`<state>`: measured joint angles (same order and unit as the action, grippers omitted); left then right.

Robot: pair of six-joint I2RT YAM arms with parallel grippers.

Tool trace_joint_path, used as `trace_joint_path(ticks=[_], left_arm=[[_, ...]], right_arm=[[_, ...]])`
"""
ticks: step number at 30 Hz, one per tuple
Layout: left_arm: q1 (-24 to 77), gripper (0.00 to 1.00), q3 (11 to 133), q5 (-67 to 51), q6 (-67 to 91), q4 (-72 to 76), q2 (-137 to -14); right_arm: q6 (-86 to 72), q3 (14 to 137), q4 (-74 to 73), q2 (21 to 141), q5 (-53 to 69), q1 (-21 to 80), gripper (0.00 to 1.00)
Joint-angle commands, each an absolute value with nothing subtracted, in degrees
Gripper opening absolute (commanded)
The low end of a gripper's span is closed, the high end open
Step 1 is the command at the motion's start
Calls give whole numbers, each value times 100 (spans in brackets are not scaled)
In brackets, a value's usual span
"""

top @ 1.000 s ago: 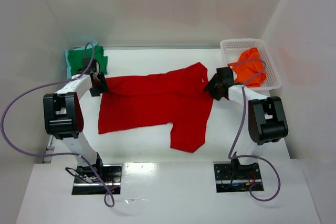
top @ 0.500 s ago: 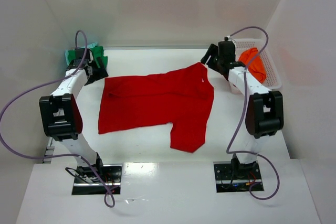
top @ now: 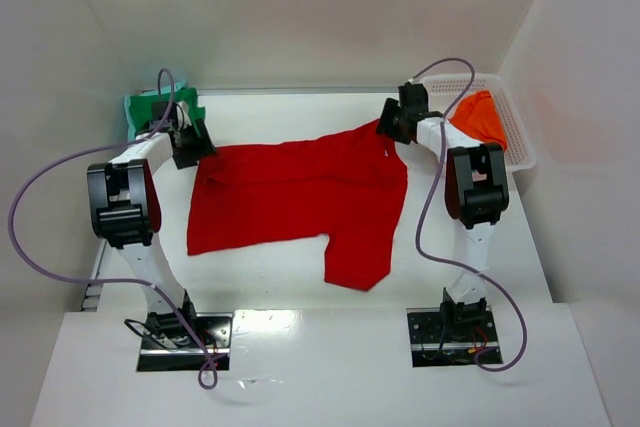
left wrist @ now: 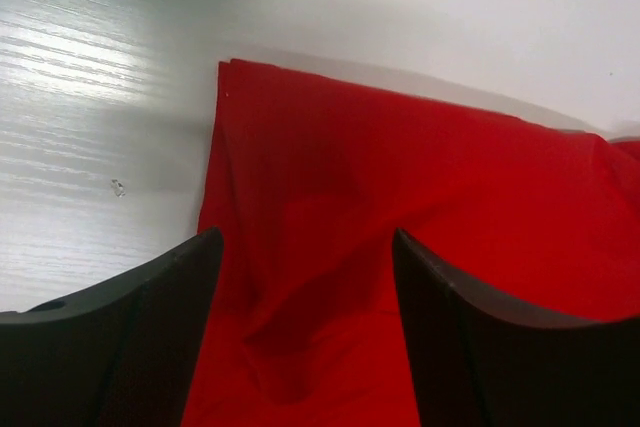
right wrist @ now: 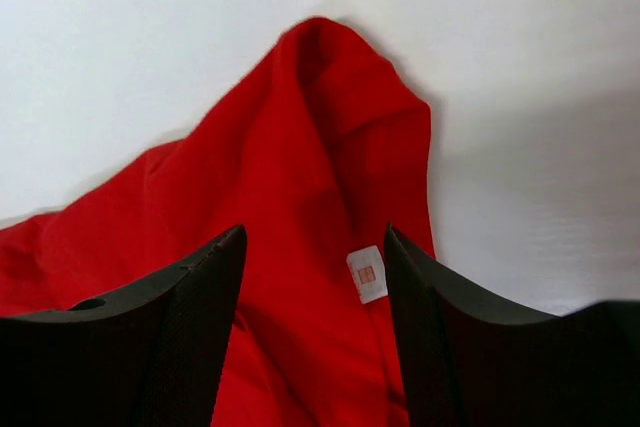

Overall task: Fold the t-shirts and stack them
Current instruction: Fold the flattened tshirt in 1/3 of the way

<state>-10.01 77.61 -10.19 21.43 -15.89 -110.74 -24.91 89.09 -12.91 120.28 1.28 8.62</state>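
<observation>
Plain bright red t-shirt (top: 300, 197) with a small white label (right wrist: 366, 274), a plain green t-shirt (top: 140, 110), a plain orange t-shirt (top: 482, 119), a white lattice basket (top: 517, 127), and a white table (top: 270, 267).

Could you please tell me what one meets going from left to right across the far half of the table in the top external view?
green t-shirt → left gripper → red t-shirt → right gripper → orange t-shirt
</observation>
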Motion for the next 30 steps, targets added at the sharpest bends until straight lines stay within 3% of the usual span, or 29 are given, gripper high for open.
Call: trace_joint_path(ticks=[1,14,16,21,26,30], left_arm=[[-1081,73,7937,-1353,2250,-1415,-11231],[-1081,53,8042,-1536,2250,-1415,-11663],[-1081,48,8042,-1573,2250,-1415,-11706],[-1081,22,8094,-1573,2250,-1415,-11742],[-1081,5,8224,-1573,2323,-1415,-11900],[-1081,0,8296,-1399,2355,-1415,-11900]], right_arm=[[-2320,9343,-1248,12172,164,888,63],[-2215,9790,-1316,12799,158,888,59],[-2215,9895,-1353,12849,158,888,53],[-2215,10151,-1406,13074,158,888,22],[-2215,10274,-1477,13104,57,888,11],[-2215,10175,-1398,13022,9,854,3]])
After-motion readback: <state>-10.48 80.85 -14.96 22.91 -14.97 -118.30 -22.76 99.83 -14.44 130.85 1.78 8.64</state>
